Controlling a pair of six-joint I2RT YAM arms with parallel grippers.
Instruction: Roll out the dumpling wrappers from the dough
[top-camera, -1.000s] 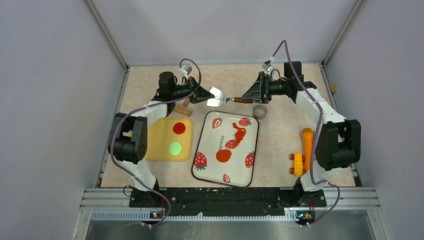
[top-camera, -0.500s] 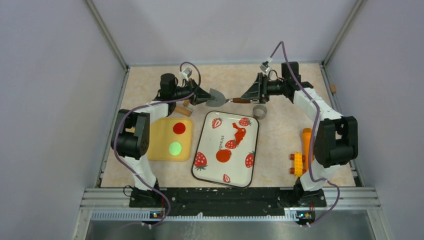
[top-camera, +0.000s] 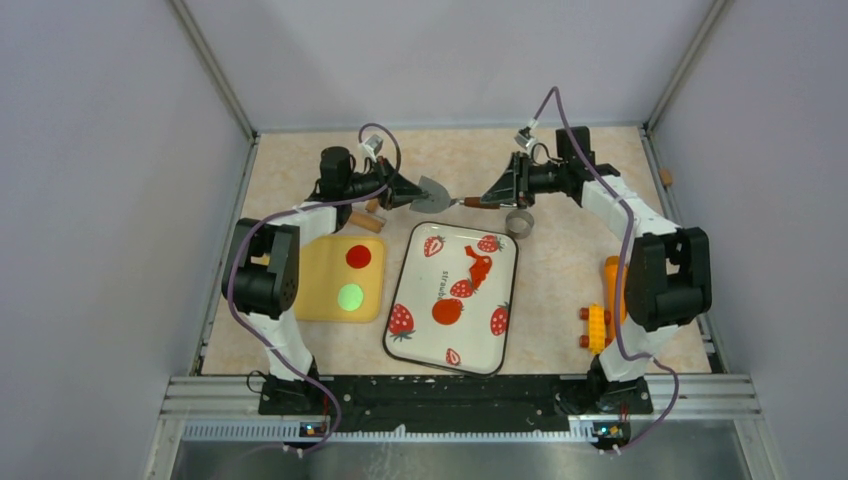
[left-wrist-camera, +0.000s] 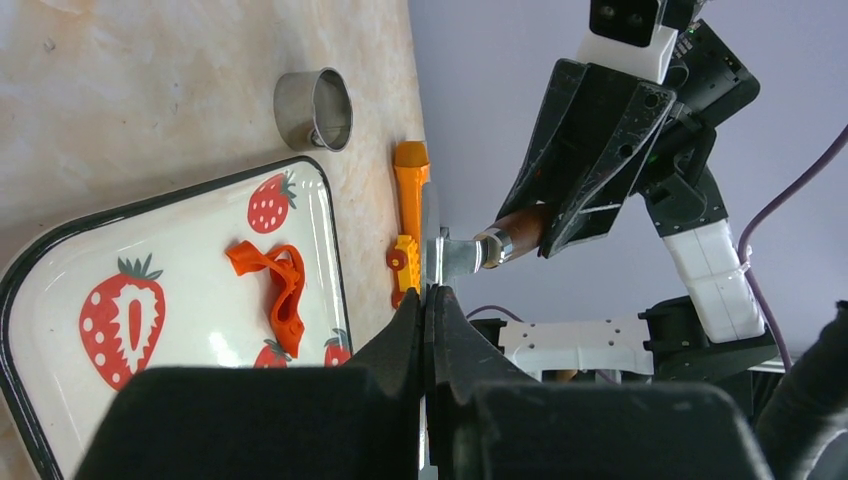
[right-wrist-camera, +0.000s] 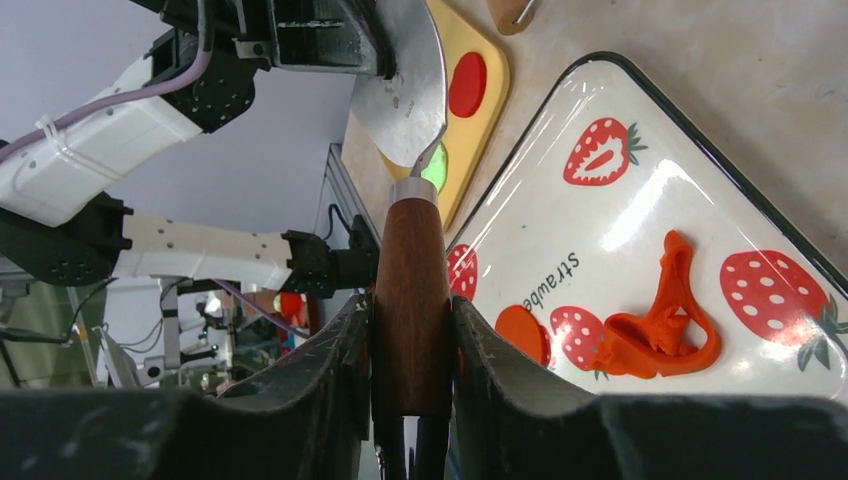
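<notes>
A spatula hangs in the air between both arms, behind the strawberry tray (top-camera: 418, 270). My left gripper (top-camera: 412, 190) (left-wrist-camera: 430, 295) is shut on its metal blade (top-camera: 433, 190) (right-wrist-camera: 405, 95). My right gripper (top-camera: 492, 196) (right-wrist-camera: 410, 305) is shut on its wooden handle (right-wrist-camera: 411, 290) (left-wrist-camera: 518, 230), both pads touching it. A ragged orange-red dough scrap (top-camera: 478, 268) (left-wrist-camera: 275, 290) (right-wrist-camera: 660, 325) lies on the tray beside a red round wrapper (top-camera: 447, 311) (right-wrist-camera: 522, 332). A red wrapper (top-camera: 358, 256) (right-wrist-camera: 467, 83) and a green one (top-camera: 349, 296) lie on the yellow board (top-camera: 320, 290).
A metal ring cutter (top-camera: 519, 222) (left-wrist-camera: 315, 108) stands just right of the tray's far corner. Wooden dowels (top-camera: 366, 222) lie behind the yellow board. An orange tool (top-camera: 613, 285) and a yellow brick (top-camera: 596, 327) lie at the right near my right arm.
My right gripper's jaws have closed onto the spatula handle. The spatula has shifted slightly to the left and down, and its blade now looks duller. The left gripper stays shut on the blade.
</notes>
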